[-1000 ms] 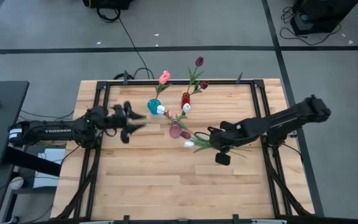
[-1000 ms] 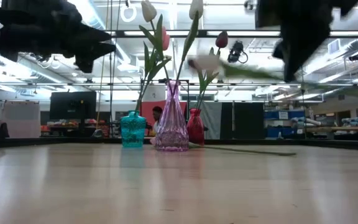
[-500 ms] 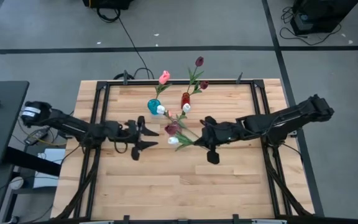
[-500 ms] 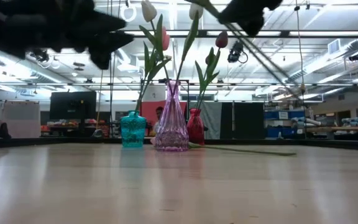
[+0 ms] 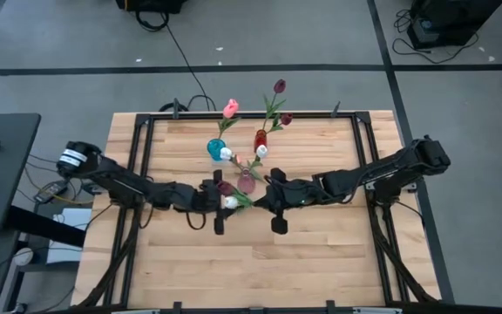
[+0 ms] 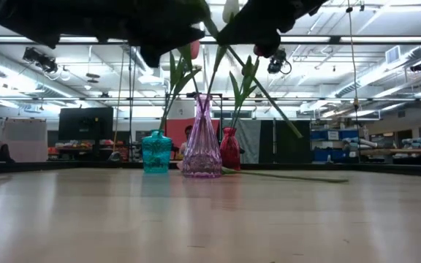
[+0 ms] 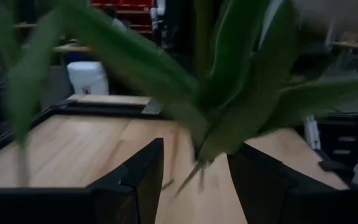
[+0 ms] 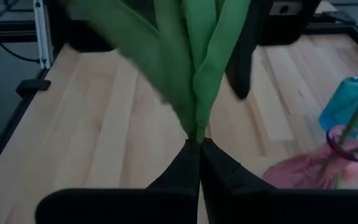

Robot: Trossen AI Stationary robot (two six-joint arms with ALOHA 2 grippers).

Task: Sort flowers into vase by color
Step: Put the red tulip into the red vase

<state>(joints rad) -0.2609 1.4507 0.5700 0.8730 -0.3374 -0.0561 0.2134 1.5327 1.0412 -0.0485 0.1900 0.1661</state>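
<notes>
Where the two arms meet at the middle of the high view, the right gripper point(image 5: 264, 197) holds a white tulip point(image 5: 230, 202) by its stem, its head just beside the left gripper point(image 5: 219, 195). Only the right wrist view shows that grip clearly: the two dark fingers point(image 8: 185, 163) are pressed together on the stem point(image 8: 196, 133), and green leaves point(image 8: 185, 56) fan out from that pinch toward the top of the frame. At the right edge of that frame lie the pink vase point(image 8: 303, 171) and the blue vase point(image 8: 348, 102). The left wrist view shows what the overhead camera cannot: the left gripper's fingers point(image 7: 138, 177) stand wide apart, with the tulip's leaves point(image 7: 229, 93) hanging blurred in the gap and nothing clamped.

From above, three vases cluster just above centre: the blue vase point(image 5: 215, 149), a red vase point(image 5: 260, 139) and the pink vase point(image 5: 246, 182), with a pink tulip point(image 5: 230, 108) and a maroon tulip point(image 5: 279, 86) leaning toward the table's far edge. The low view alone shows the vases standing upright in a row, blue point(image 6: 156, 152), pink point(image 6: 202, 146) and red point(image 6: 229, 150), stems rising from them, and one loose flower point(image 6: 291, 176) lying flat on the table point(image 6: 210, 219) to the right of the red vase. Both grippers are dark blurs along the top of that frame.
</notes>
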